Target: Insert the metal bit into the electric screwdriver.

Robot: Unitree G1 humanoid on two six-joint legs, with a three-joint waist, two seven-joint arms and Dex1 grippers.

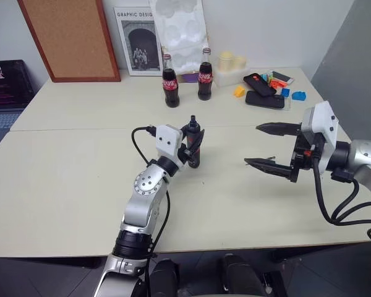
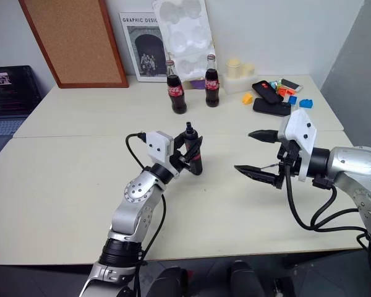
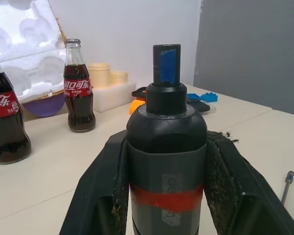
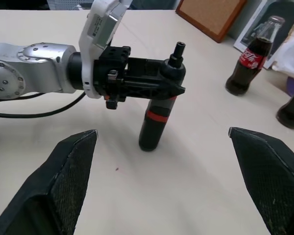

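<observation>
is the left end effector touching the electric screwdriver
Touching. In the left wrist view, the left end effector has both fingers pressed against the sides of the electric screwdriver, with no gap.

Bare tabletop [image 1: 235, 185] lies between the left pincer [image 1: 195, 143], clamped on the upright electric screwdriver [image 1: 193, 148], and the wide-spread right pincer [image 1: 260, 145]. Two cola bottles [image 1: 171, 81] stand well behind.

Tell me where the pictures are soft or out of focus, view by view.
Left wrist view: the electric screwdriver, close in the left hand, is sharp; the cola bottles behind are slightly soft. Right wrist view: the right hand's fingertips are fairly sharp in the foreground; the scene behind is slightly softer.
</observation>
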